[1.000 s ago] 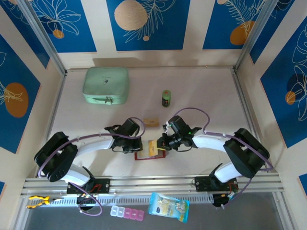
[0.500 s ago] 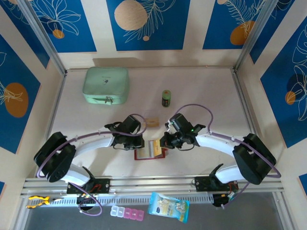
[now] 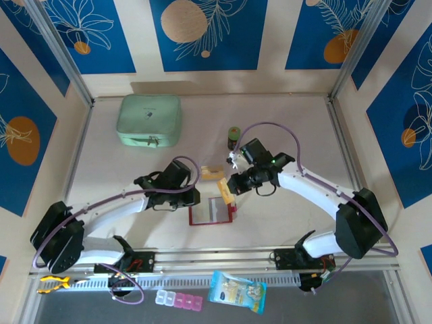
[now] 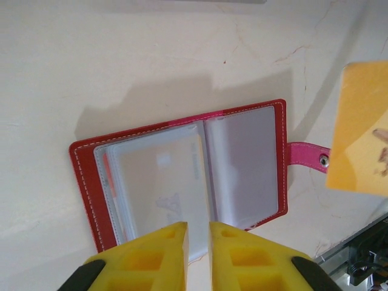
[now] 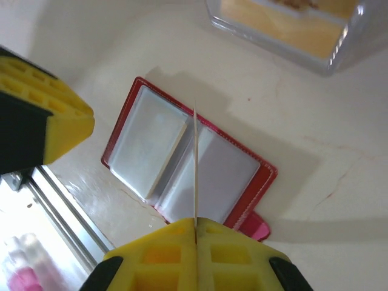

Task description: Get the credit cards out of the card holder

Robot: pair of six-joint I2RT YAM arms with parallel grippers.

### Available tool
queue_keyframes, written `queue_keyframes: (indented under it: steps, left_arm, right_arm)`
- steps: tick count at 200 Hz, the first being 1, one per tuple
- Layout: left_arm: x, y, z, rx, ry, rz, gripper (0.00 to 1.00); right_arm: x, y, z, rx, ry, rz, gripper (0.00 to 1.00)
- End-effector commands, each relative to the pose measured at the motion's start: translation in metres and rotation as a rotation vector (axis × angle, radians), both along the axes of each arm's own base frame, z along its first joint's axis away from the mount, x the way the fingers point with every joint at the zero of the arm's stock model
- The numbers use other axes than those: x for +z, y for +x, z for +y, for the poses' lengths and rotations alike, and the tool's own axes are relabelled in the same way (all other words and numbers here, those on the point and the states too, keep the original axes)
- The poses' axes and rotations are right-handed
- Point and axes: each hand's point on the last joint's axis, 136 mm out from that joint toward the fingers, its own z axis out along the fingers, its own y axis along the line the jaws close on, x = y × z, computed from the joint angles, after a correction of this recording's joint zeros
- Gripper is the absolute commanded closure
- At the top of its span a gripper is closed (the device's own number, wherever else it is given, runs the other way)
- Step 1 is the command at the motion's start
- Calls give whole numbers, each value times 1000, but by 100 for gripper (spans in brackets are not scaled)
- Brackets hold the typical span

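The dark-red card holder (image 3: 211, 213) lies open and flat on the table, its clear sleeves up (image 4: 182, 176) (image 5: 233, 173). My right gripper (image 3: 231, 186) (image 5: 196, 223) is shut on a tan-orange credit card (image 3: 225, 190), seen edge-on in the right wrist view (image 5: 195, 163) and hanging above the holder's back right corner. The same card shows at the right of the left wrist view (image 4: 362, 130). My left gripper (image 3: 192, 200) (image 4: 198, 227) hovers at the holder's left edge, jaws a narrow gap apart with nothing between them. A white card with red marking sits in a left sleeve (image 4: 159, 182).
A clear plastic tray (image 3: 212, 172) (image 5: 285, 27) holding tan cards stands just behind the holder. A mint-green zip case (image 3: 149, 120) sits at the back left and a small dark bottle (image 3: 233, 135) at the back middle. The metal rail (image 3: 216, 260) runs along the near edge.
My right gripper has drawn the tan-orange card out of the holder and lifted it up and back. My left gripper has eased apart and risen, leaving the holder flat.
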Motion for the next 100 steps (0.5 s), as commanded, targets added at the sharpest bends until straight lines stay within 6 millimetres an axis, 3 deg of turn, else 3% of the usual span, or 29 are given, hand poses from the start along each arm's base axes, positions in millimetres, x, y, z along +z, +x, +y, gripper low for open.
queue_keyframes:
  steps: [1, 29, 100]
  left_arm:
    - [-6, -5, 14, 9, 37, 4, 84]
    - [-3, -7, 21, 19, 41, -6, 84]
    - [4, -8, 39, 60, 41, -30, 83]
  right_arm:
    - [4, -9, -5, 238, -71, -51, 100]
    - [17, -4, 0, 441, -91, -148, 100]
    - [34, 41, 23, 707, -144, -324, 100]
